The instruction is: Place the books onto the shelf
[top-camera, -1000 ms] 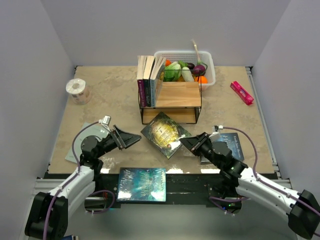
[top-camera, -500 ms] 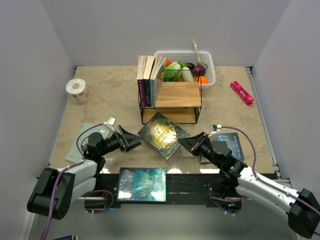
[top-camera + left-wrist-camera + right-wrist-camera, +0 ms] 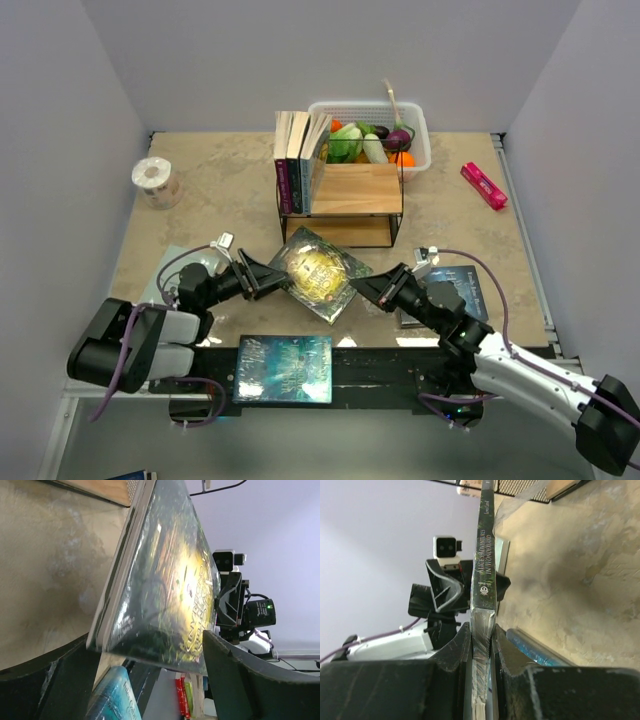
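Shifted leftward, green-gold book (image 3: 318, 270) reads "Alice's Adventures in Wonderland" on spine.

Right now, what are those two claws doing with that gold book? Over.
Right gripper shut on green-gold book. Left gripper open, straddling its opposite edge. Shelf just ahead, nothing between.

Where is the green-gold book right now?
In the top view the book is mid-table, in front of the shelf, between both hands: the right hand pinches its spine and the open left hand straddles the opposite edge.
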